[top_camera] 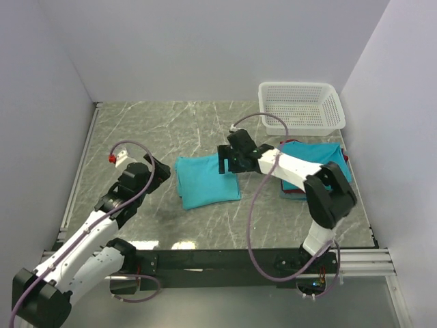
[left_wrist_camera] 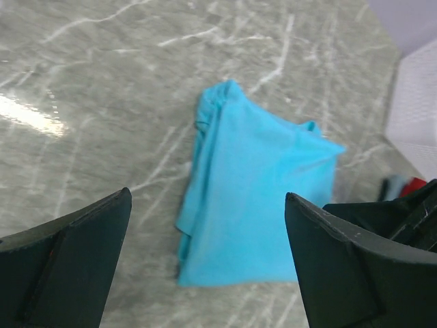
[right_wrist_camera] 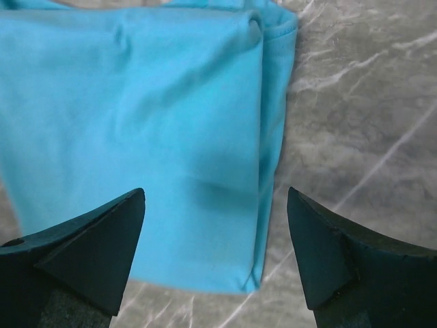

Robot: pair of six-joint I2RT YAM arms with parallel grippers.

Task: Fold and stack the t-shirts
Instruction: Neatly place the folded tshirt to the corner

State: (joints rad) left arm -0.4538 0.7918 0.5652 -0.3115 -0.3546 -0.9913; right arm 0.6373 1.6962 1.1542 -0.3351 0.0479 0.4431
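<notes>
teal cotton, folded into a flat near-square packet, the t-shirt [top_camera: 207, 180] lies in the middle of the grey marble-look table [top_camera: 157, 126], turned a little off square to the table's edges. to its right, under the right arm's forearm, sits the stack [top_camera: 317, 150] of shirts already folded, teal on top with a sliver of red at its edge. a white mesh basket [top_camera: 298, 85] stands at the far right, apart from both.

the right claw [top_camera: 225, 162] hangs over the far right corner of the loose t-shirt, jaws wide apart and clamped on nothing. its own camera shows the layered right-hand edge of the cloth running away between the two fingers, so the fingers straddle that edge rather than lie along it. whether the tips touch the fabric i cannot tell.

the left claw [top_camera: 160, 169] hovers just off the shirt's left side, jaws also wide apart and empty, with the whole packet ahead of it.

judging from this, the fold looks done and the step in hand is the transfer. the relation that matters: the stack lies to the right of the packet, and the right claw is already at the side facing it, so the right arm is the nearer one for the carry. a pinch there should catch every layer, or the packet may fall open.
</notes>
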